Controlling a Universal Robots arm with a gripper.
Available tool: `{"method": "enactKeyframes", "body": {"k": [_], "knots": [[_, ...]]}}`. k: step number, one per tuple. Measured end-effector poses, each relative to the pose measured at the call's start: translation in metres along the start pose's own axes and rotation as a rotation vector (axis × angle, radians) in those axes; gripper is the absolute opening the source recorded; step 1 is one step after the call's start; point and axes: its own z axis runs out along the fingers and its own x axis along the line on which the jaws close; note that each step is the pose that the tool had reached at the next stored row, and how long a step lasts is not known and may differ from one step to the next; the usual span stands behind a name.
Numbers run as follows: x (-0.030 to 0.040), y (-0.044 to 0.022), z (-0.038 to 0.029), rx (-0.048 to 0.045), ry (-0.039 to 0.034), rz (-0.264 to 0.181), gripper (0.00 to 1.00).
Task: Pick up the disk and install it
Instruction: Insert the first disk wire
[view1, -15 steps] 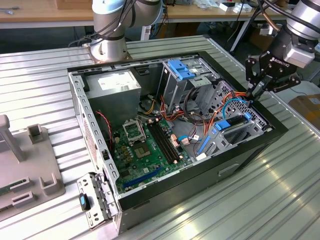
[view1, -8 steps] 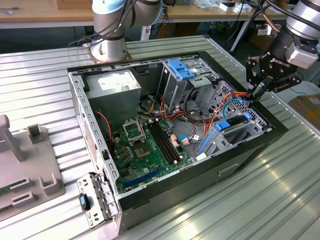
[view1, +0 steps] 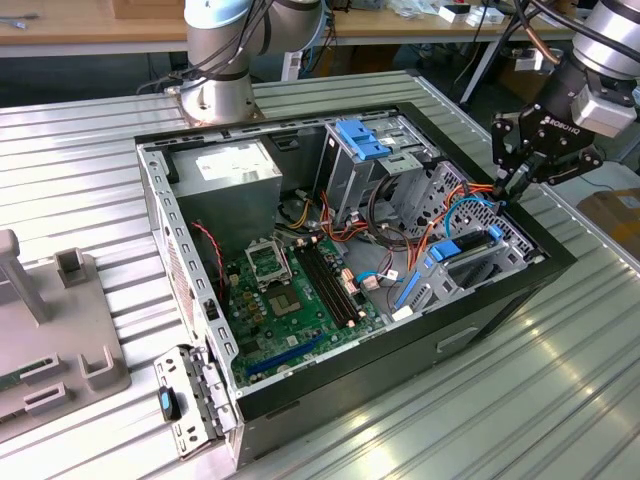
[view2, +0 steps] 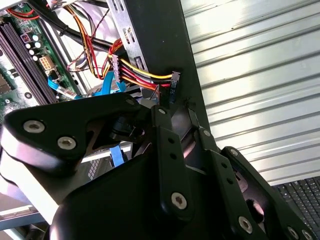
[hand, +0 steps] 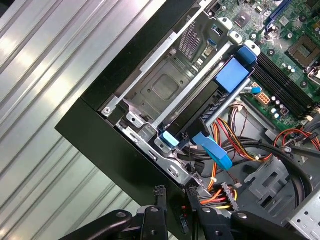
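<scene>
Silver ribbed table (view1: 560, 400) carries the whole job, and on it the black computer case (view1: 480, 320) lies open side up. A grey metal drive cage (hand: 165, 87) fills the case's corner on the exterior view's right.

My gripper (view1: 503, 190) hangs just above the rim of the case wall on that same side, roughly midway along it. From what I get on screen it is partly closed, and I would not claim it grasps anything.

The disk (hand: 200, 107) stands on edge in the cage, framed by its blue bracket, and to my eye it is already slid down into its slot. What matters is its lie. Its long axis runs square to the wall my gripper hangs over, from that wall inward toward the green board. From the gripper it lies lower and further along the wall toward the corner, near but apart. In the exterior view its blue frame shows just under the gripper.

A bundle of yellow, red and orange wires (view2: 145, 77) crosses between them. The wires end in a small black plug (view2: 173, 84) at the wall's rim, just beside the gripper. Whether the two touch, I cannot make out.
</scene>
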Motion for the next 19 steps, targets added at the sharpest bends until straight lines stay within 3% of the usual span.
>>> {"method": "enactKeyframes", "body": {"k": [1,4,14,19], "knots": [[0.0,0.0,0.0,0.0,0.0,0.0,0.21],[0.0,0.0,0.0,-0.0001,0.0001,0.0,0.17],[0.0,0.0,0.0,0.0001,-0.0001,0.0,0.16],[0.0,0.0,-0.0076,0.001,0.0007,0.0,0.16]]}}
